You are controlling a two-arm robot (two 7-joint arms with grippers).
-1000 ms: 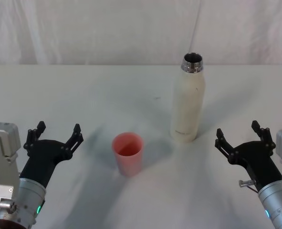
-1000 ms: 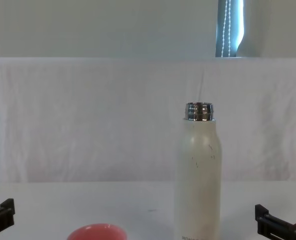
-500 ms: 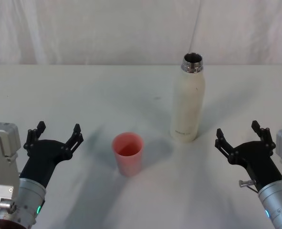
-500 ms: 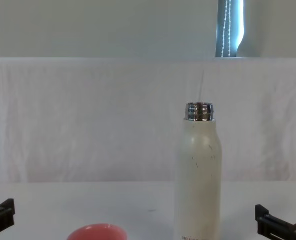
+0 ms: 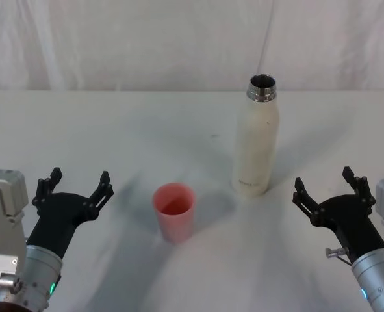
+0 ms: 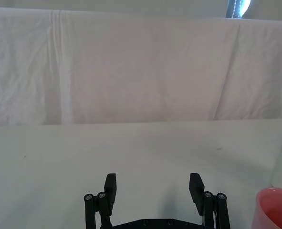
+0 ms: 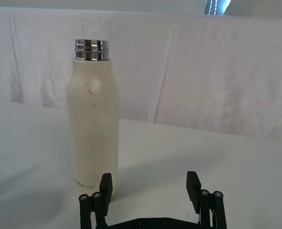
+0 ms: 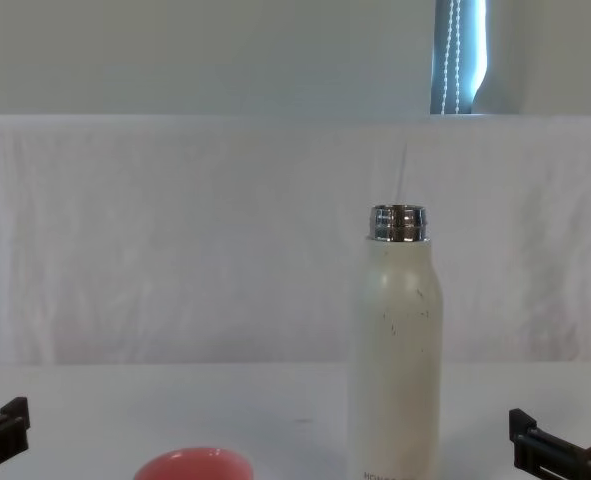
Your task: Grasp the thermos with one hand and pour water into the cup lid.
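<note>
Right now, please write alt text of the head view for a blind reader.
A thermos stands upright and uncapped on a white table, with a pink cup nearer, to its left. The left tool and right tool rest open at the near corners, touching nothing.

Left gripper point(image 5: 75, 185) low at left, jaws spread, right gripper point(image 5: 327, 187) low at right, jaws spread

White draped cloth point(image 8: 175, 240) behind; window sliver point(image 8: 460, 55) above.

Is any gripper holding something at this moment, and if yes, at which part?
Nothing is held. The left gripper and right gripper are both open and empty; the thermos and cup lid stand untouched.
</note>
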